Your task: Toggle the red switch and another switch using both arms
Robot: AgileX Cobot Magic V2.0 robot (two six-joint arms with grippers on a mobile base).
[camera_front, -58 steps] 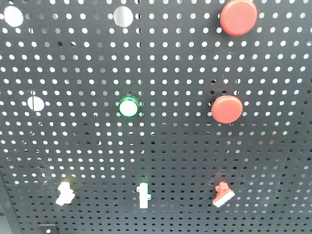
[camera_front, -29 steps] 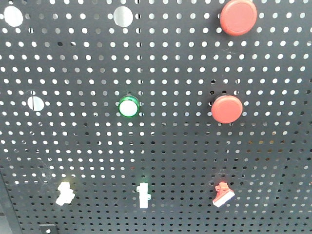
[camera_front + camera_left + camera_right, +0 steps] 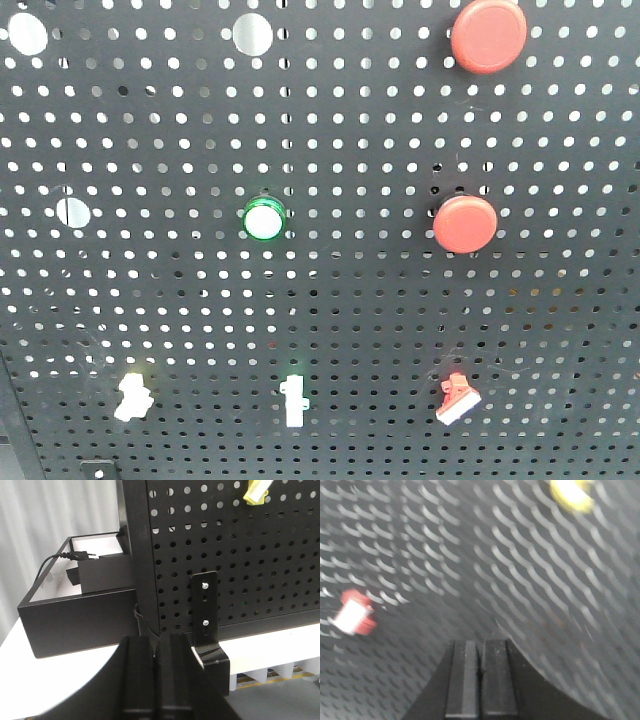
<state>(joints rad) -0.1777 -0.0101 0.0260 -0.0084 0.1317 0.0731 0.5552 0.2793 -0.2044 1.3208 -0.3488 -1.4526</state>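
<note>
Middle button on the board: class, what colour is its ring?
Green ring around a white face on the middle button; clearest in the front view.

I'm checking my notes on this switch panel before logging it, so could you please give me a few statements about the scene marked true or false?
1. The red switch sits at the right end of the bottom row on the pegboard. True.
2. The left gripper is open wide. False: its fingers are pressed together.
3. The pale yellow-white switch is at the left end of the bottom row. True.
4. The right gripper is clamped on the red switch. False: it is shut and apart from the switch, which shows to its upper left.
5. Three big round red push buttons are on the board. False: only two, one above the other.
</note>
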